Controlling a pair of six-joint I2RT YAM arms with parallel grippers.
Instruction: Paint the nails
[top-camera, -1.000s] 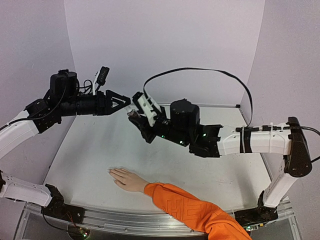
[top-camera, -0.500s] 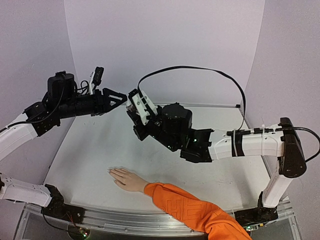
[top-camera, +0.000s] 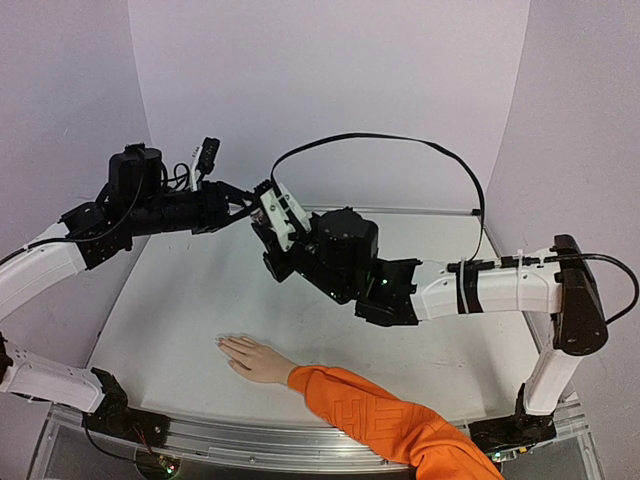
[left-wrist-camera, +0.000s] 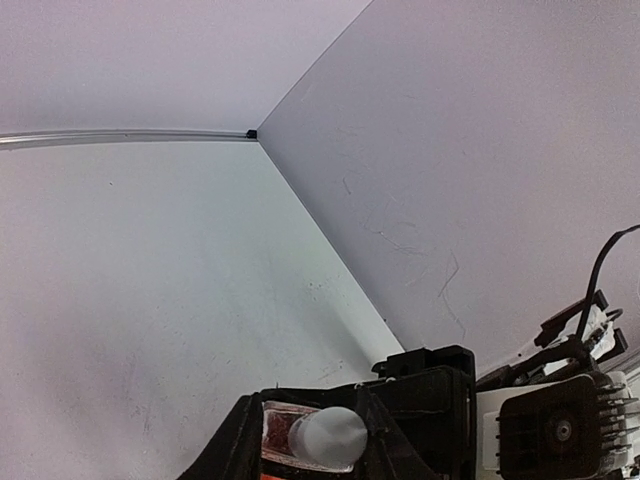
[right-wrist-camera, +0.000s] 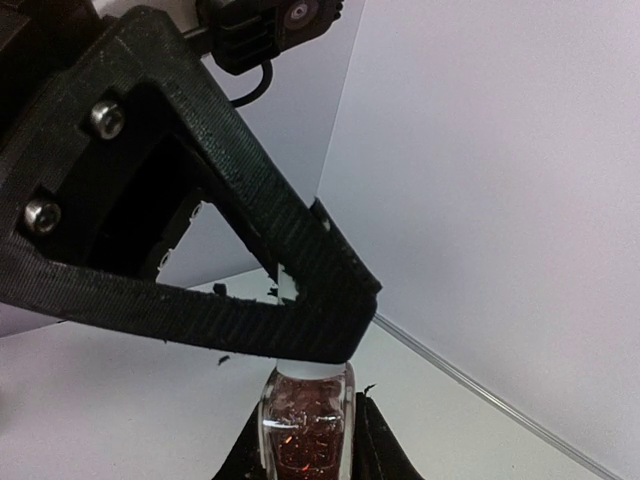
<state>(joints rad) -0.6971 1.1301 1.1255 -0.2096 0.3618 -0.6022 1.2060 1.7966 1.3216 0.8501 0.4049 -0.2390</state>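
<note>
Over pale worktop (top-camera: 180, 300), red-glitter glass bottle (right-wrist-camera: 300, 435) is gripped by right end effector (right-wrist-camera: 308, 465); closure of left end effector (top-camera: 250, 207) on whitish cap (left-wrist-camera: 327, 437) cannot be told — uncapping is required next.

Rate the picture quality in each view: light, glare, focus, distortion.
Top external: soft even light, faint shadows, walls bowed by the wide lens, pale beige hand sharp. Left wrist: the rounded whitish cap is close and blurred. Right wrist: small glass bottle of red glitter polish shows sparkle highlights; no harsh glare.
</note>
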